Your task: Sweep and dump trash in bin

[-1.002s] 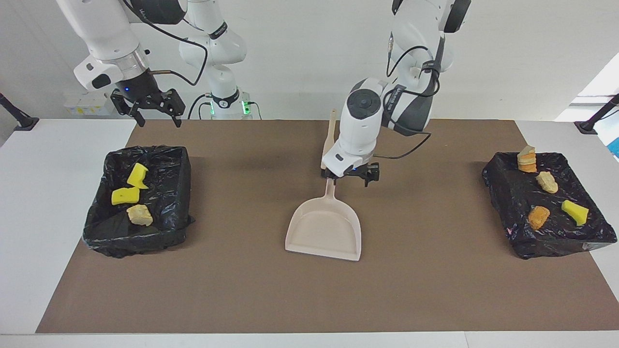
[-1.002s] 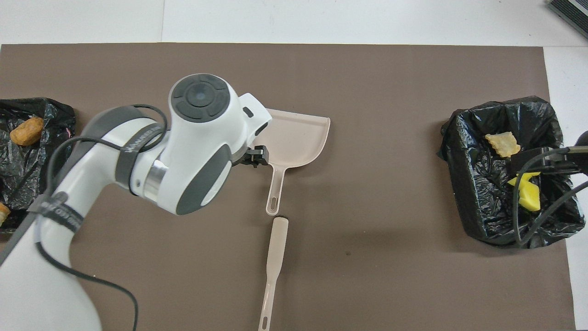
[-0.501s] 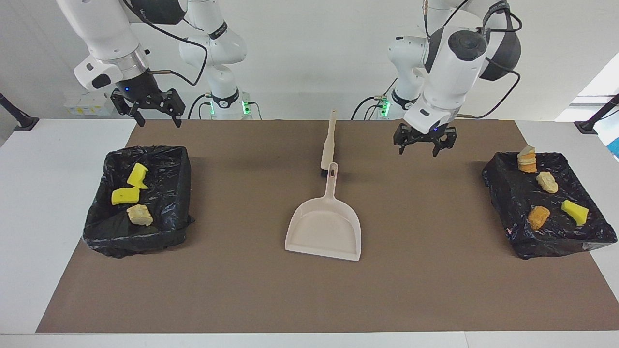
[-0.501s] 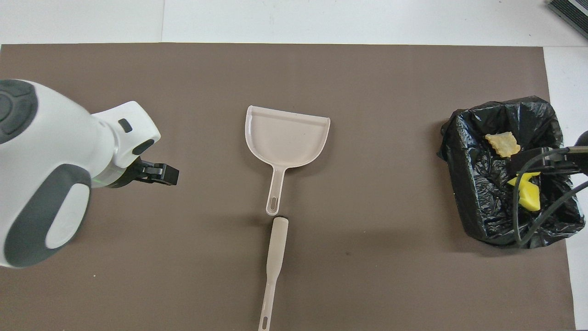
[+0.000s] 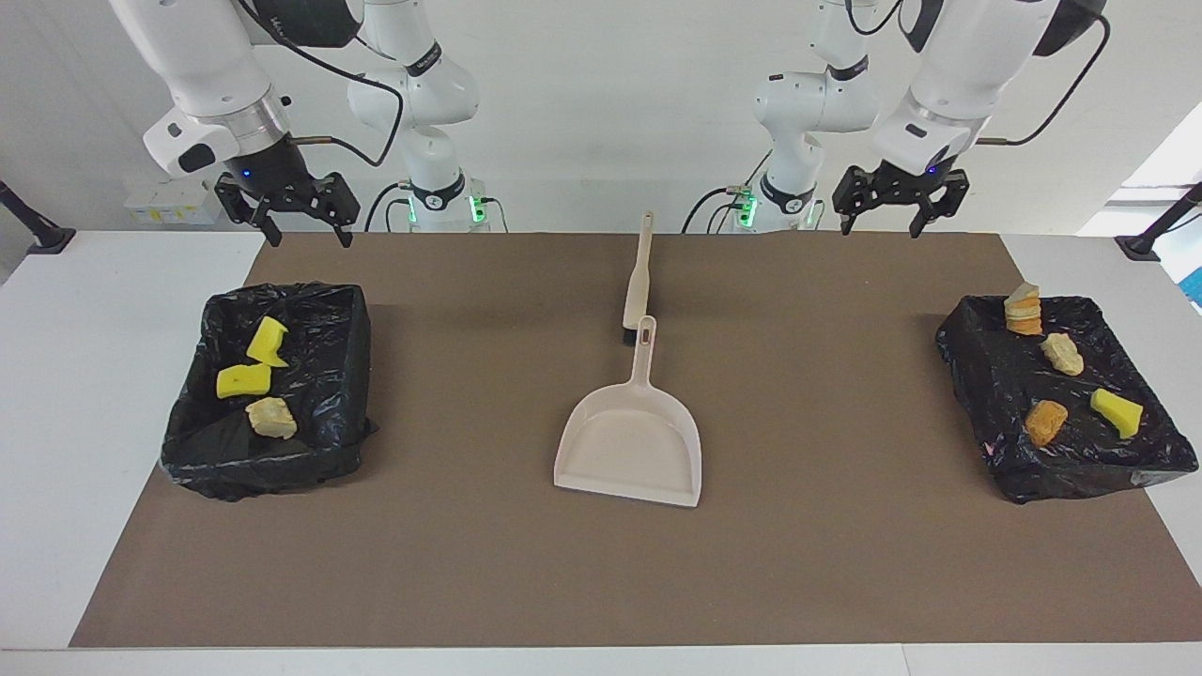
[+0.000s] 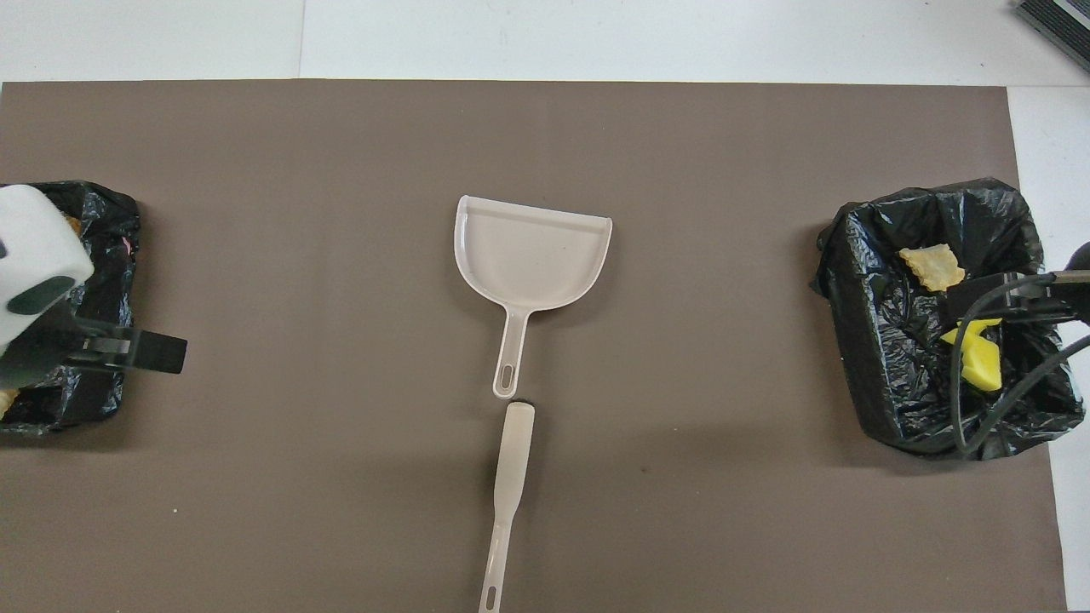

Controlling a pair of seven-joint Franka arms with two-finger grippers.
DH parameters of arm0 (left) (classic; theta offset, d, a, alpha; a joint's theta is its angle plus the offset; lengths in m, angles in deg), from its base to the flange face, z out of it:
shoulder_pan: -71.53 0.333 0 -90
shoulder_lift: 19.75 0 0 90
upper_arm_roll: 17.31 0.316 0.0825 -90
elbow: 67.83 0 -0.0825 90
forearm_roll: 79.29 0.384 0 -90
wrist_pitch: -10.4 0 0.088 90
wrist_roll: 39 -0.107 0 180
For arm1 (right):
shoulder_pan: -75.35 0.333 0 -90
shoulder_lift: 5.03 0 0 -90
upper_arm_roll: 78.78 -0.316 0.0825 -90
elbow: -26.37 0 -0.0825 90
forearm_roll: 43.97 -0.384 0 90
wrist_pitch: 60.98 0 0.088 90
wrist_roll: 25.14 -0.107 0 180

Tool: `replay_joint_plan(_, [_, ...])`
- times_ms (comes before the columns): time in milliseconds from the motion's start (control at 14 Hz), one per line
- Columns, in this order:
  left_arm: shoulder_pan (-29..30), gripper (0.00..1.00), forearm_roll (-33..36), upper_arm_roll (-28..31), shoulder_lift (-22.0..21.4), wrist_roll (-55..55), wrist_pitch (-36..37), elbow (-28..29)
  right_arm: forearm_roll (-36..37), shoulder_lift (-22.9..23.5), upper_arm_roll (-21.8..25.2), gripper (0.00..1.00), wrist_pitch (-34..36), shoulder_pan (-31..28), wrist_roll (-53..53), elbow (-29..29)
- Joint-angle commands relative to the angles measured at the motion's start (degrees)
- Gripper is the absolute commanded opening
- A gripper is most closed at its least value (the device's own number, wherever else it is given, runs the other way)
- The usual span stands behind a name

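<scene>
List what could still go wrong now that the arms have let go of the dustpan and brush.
1. One orange-and-tan chunk sits up on the rim of the bin at the left arm's end; a nudge might tip it onto the mat.
2. The brush lies end to end with the dustpan handle; grasping one could shove the other.
3. The left gripper and right gripper hang open and empty; nothing seems at risk of dropping.

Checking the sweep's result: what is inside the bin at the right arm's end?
Three chunks lie in that bin: two yellow, one tan. Anything under the liner's folds is hidden.
</scene>
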Motion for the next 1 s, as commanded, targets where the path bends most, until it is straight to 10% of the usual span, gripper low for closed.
replay_joint_plan(0, [1.6,1.0,-0.4,0.1,4.1,-2.2,4.9,-7.9,-1.1,0.0,-0.2,1.0,-0.8,-0.4,-0.7,0.2])
replay_joint_plan(286, [3.7,1.0,-0.7,0.1,11.4,-4.8,11.2,-19.0,-1.2,0.0,-0.2,1.0,-0.8,-0.4,-0.7,0.2])
replay_joint_plan(930, [4.2,1.0,-1.0,0.1,6.4,-4.7,7.6,-12.4,-1.1,0.0,-0.2,1.0,-0.8,-0.4,-0.7,0.2])
